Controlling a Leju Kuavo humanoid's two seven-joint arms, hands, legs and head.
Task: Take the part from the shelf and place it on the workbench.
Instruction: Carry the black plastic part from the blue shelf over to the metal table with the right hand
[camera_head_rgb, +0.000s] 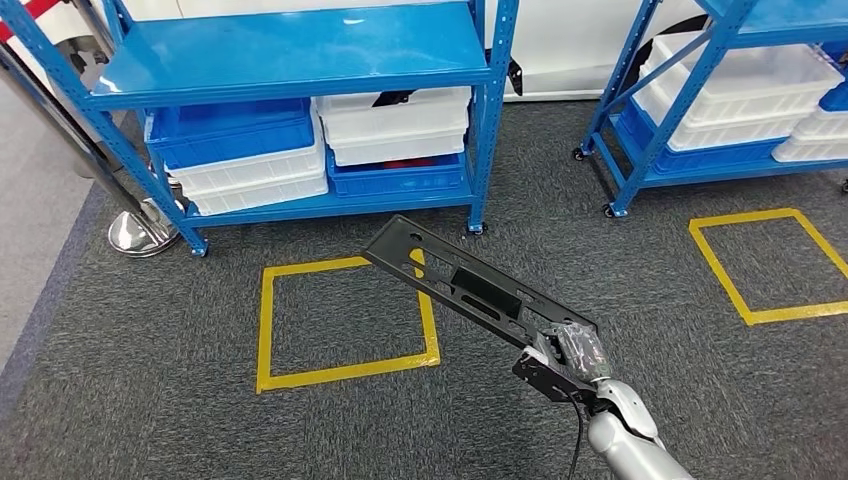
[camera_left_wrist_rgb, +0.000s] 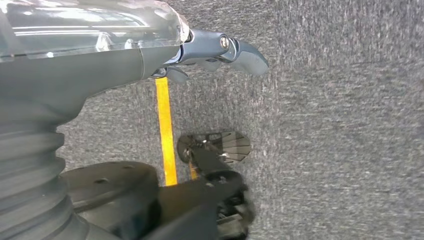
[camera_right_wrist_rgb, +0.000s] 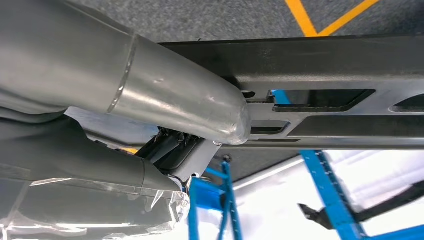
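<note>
The part is a long flat black metal bracket (camera_head_rgb: 460, 283) with slots cut in it. My right hand (camera_head_rgb: 570, 352) grips its near end and holds it out over the grey carpet, its far end pointing toward the blue shelf (camera_head_rgb: 300, 60). In the right wrist view the bracket (camera_right_wrist_rgb: 340, 65) crosses close in front of my right hand (camera_right_wrist_rgb: 165, 100). My left hand (camera_left_wrist_rgb: 220, 50) hangs above the carpet with its fingers loosely curled and nothing in it.
Yellow tape squares (camera_head_rgb: 345, 322) (camera_head_rgb: 775, 262) mark the carpet before each blue rack. White and blue bins (camera_head_rgb: 395, 125) sit on the lower shelves. A second blue rack (camera_head_rgb: 700, 90) stands at right. A chrome post base (camera_head_rgb: 140, 232) stands at left.
</note>
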